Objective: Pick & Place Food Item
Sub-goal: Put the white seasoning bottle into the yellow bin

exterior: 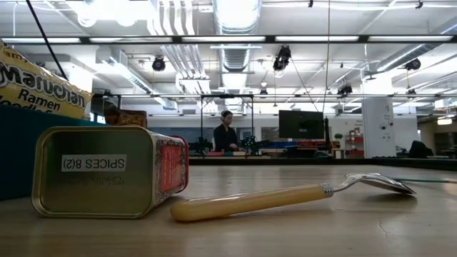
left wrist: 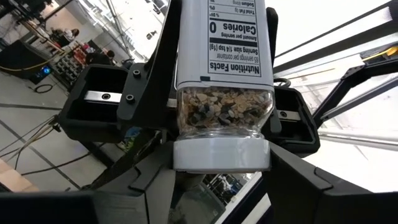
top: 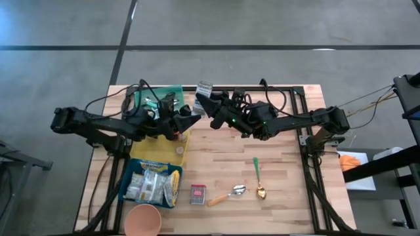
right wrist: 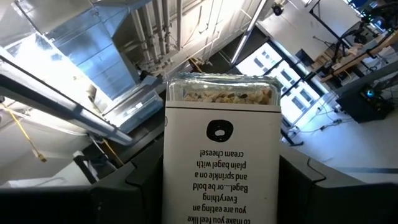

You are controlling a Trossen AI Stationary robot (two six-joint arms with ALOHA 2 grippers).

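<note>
We see the clear, white-labelled seasoning jar (left wrist: pixel 222 93) between both claws; the right gripper (top: pixel 211 110) clamps its labelled body. The left gripper (top: pixel 190 118) brackets the white-capped end, grip uncertain; rigid, light, probably slippery, so take the flat sides.

Ramen packet (exterior: pixel 36 86) cut off leftward

You have two spoons, one cream-handled (top: pixel 226 195) and one green-handled (top: pixel 258 176), right of the one spice tin (top: pixel 198 194). Left of that tin: one blue ramen bin (top: pixel 153 182), one pink cup (top: pixel 144 220). One seasoning jar (top: pixel 204 90) beyond it.
</note>
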